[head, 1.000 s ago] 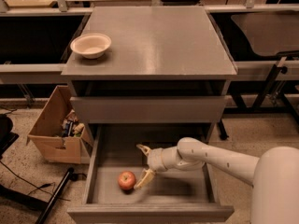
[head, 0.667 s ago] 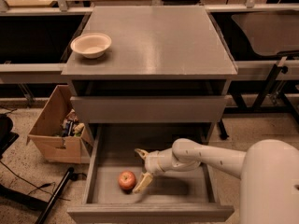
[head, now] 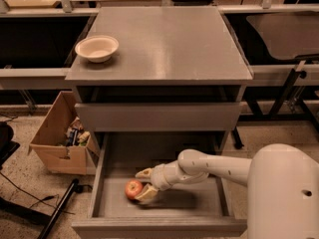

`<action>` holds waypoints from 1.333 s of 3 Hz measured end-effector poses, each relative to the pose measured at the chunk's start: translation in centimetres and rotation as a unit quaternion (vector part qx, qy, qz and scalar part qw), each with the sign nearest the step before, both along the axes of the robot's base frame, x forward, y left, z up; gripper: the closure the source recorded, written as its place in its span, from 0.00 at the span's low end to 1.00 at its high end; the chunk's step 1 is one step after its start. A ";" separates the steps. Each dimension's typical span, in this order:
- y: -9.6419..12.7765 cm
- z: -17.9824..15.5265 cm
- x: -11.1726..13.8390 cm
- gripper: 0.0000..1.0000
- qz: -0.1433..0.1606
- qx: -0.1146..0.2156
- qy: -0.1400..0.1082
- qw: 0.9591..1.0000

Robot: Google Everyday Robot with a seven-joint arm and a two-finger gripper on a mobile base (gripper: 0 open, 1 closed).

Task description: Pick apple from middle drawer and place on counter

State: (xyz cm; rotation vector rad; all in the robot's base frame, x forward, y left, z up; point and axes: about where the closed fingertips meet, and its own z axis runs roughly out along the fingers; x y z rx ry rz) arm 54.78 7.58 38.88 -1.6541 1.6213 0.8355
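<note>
The apple [head: 132, 188], small and red-orange, lies on the floor of the pulled-out middle drawer [head: 199, 199], left of centre near the front. My gripper [head: 144, 183] reaches into the drawer from the right at the end of the white arm. Its two tan fingers are spread, one behind and one in front of the apple's right side, close against it. The apple rests on the drawer floor. The grey counter [head: 164, 44] is the cabinet's top, above the drawers.
A white bowl [head: 96, 48] stands on the counter's left side. The drawer above [head: 159, 116] is closed. A brown cardboard box [head: 55, 146] with clutter sits on the floor left of the cabinet. Dark cables and a stand lie at the lower left.
My gripper has moved left across the drawer floor, and its fingers now bracket the apple's right side. The apple has moved slightly.
</note>
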 end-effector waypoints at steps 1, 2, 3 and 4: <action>1.2 0.2 -0.7 0.65 0.011 0.003 0.004 1.000; 1.3 0.2 -0.8 0.89 0.012 0.003 0.004 1.000; 1.3 0.2 -0.8 1.00 0.012 0.003 0.004 1.000; 1.3 0.2 -0.8 1.00 0.012 0.004 0.005 1.000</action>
